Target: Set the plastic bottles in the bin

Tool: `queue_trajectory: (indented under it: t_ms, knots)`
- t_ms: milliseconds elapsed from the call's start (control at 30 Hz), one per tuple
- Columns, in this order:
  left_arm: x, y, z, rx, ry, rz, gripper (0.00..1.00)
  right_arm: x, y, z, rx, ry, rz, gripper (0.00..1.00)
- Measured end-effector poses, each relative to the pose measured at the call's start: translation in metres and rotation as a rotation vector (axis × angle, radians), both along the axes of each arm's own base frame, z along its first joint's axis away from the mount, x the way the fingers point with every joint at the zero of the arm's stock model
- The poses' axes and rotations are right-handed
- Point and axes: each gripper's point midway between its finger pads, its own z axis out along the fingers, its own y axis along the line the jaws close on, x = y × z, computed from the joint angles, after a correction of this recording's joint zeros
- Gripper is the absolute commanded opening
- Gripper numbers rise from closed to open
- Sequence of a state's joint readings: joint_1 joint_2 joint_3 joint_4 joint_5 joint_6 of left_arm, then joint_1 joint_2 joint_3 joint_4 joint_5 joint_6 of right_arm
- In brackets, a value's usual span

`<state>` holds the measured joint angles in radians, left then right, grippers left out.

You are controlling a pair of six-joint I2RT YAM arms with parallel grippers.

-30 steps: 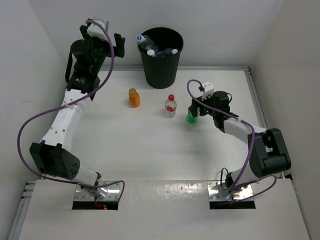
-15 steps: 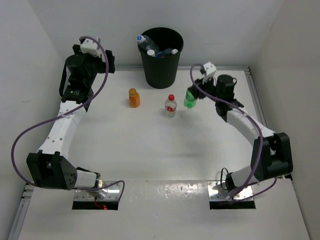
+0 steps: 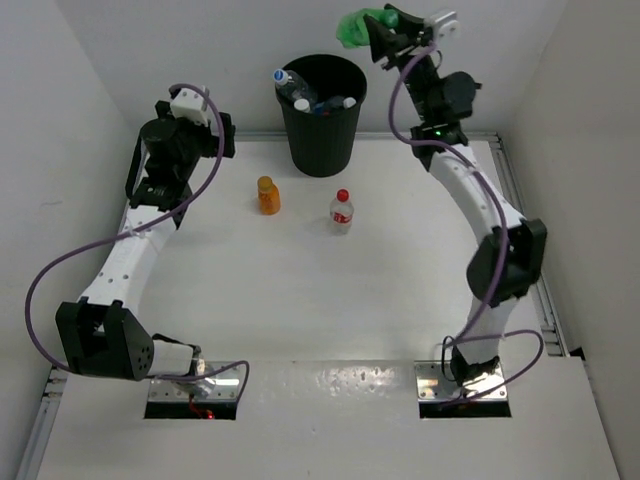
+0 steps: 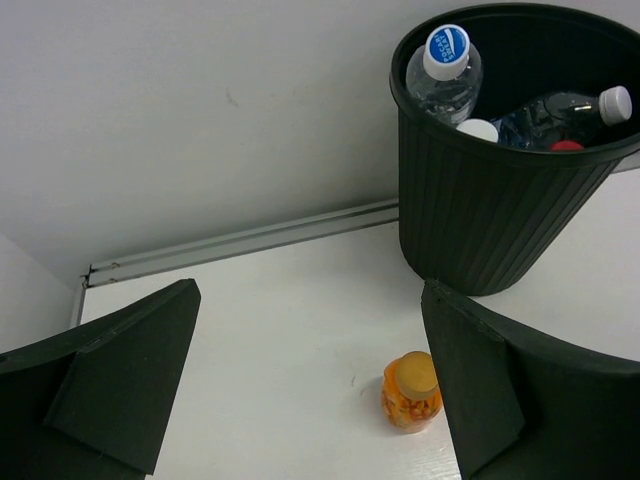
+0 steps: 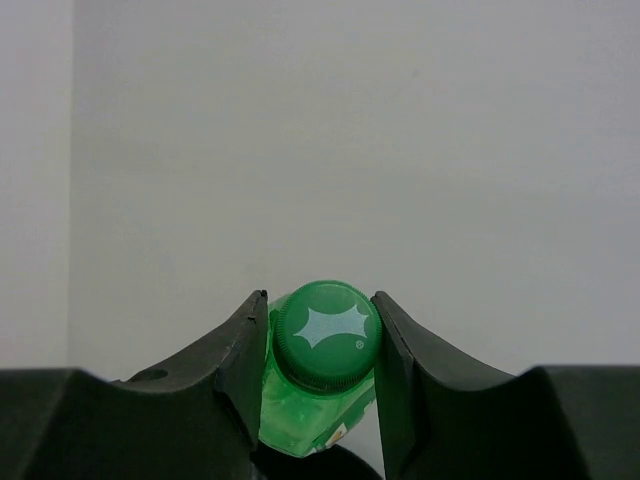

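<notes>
White table (image 3: 300, 290), white walls (image 3: 120, 60) on three sides. The bin (image 3: 322, 130) stands at the far middle of the table, close to the back wall.

Your right gripper (image 3: 373, 28) is raised high in front of the back wall. It is clenched on the green bottle (image 3: 353, 25). In the right wrist view both fingers (image 5: 235, 375) press the bottle's neck just below the green cap (image 5: 322, 342), cap toward the camera. In the top view the bottle sits just right of and beyond the bin's rim. You can't tell from these views whether it is over the opening.

Your left gripper (image 3: 222, 135) is at far left, off the table surface, with its jaws released wide and nothing between them. In its wrist view the fingers (image 4: 120, 380) frame the orange bottle (image 4: 411, 390), which stands upright near-left of the bin. It is well clear of both fingers.

The red-capped clear bottle (image 3: 341, 211) stands upright on the table, right of the orange one and nearer than the bin; the two are apart.

Inside the bin, a blue-capped bottle (image 4: 445, 65) pokes above the left rim and a white-capped bottle (image 4: 570, 105) lies tilted. One more white cap (image 4: 477, 129) and a red cap (image 4: 566, 146) show lower down.

Purple cable (image 3: 45, 270) loops off the left arm.
</notes>
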<state>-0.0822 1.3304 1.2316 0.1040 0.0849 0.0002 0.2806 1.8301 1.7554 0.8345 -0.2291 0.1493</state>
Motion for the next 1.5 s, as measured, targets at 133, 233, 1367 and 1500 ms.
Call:
queue_trajectory:
  t_ms: [133,233,1367,1500]
  knots:
    - [-0.002,-0.003,-0.003,0.010,0.002,-0.018,1.00,0.061,0.026,-0.051,-0.007,0.057,-0.020,0.00]
    - [-0.006,-0.008,-0.004,0.018,-0.005,-0.045,1.00,0.106,0.043,-0.092,-0.025,0.081,-0.055,0.00]
    - [-0.062,-0.274,-0.203,0.181,0.271,-0.947,1.00,-0.092,-0.129,-0.054,-0.048,0.173,-0.284,0.87]
    - [-0.030,-0.292,-0.206,0.126,0.261,-0.905,1.00,-0.096,-0.140,-0.095,-0.085,0.299,-0.310,0.87]
